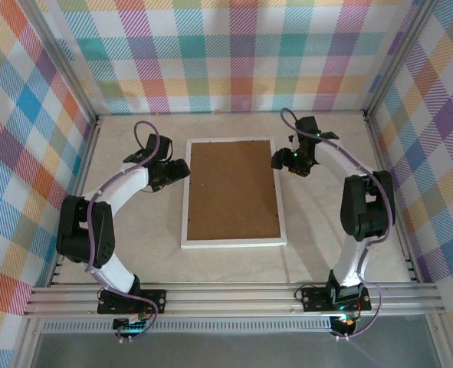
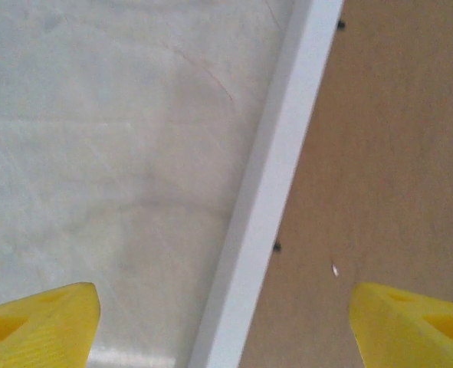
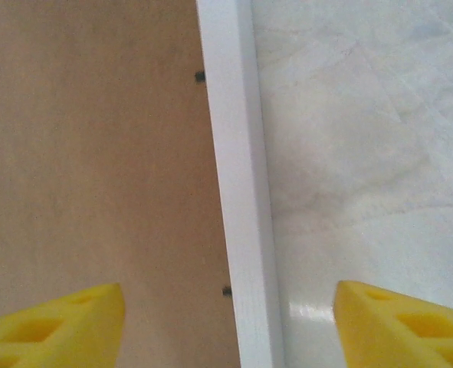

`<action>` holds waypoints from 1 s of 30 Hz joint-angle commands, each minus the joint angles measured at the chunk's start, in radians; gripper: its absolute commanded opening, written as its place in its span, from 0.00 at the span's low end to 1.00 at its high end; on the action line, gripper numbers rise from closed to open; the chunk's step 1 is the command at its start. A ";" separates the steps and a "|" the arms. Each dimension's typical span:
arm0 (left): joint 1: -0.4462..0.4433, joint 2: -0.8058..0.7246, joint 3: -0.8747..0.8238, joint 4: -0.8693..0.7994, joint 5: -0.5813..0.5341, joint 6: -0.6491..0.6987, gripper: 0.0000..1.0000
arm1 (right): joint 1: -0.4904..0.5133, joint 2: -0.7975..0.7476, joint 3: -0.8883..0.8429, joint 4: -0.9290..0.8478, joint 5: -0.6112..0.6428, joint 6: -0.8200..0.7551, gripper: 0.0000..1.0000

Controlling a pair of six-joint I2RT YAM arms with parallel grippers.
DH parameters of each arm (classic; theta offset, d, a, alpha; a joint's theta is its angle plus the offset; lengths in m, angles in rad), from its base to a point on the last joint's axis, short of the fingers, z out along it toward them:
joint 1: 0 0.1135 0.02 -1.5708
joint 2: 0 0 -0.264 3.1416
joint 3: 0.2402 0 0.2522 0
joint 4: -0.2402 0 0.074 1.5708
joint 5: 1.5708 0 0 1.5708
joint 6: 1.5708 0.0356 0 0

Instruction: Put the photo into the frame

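Frame (image 1: 234, 192) lies face down at the middle of the desk (image 1: 318, 230), its brown backing board (image 1: 234, 184) turned up and its narrow white border flat on the surface. The left hand (image 1: 182, 170) hovers over the frame's left rail, the right hand (image 1: 278, 159) over the right rail near the far corner. Both hands stand wide open and hold nothing; in each wrist view one yellow fingertip hangs over the board and the other over bare desk, the white rail running between them. Whether the photo already sits beneath the board cannot be told.

Small black tabs (image 2: 277, 246) dot the board's edge (they look like the board's retainers, though they are too small to be sure). The risk from here appears to lie in the grip. The rail is slim and flush with the desk, so a closing fingertip could skid the frame sideways instead of catching it. An uneven lift by the two hands could tilt the frame and let the board shift.
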 commanded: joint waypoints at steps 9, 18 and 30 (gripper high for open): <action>0.032 0.143 -0.045 0.362 0.196 -0.029 0.93 | 0.031 -0.222 -0.328 -0.033 -0.099 -0.019 0.92; 0.005 0.224 -0.073 0.484 0.305 -0.048 0.96 | 0.120 -0.306 -0.533 0.082 -0.170 0.061 0.93; -0.101 0.397 0.181 0.459 0.392 -0.056 0.95 | 0.293 -0.330 -0.588 0.199 -0.205 0.187 0.94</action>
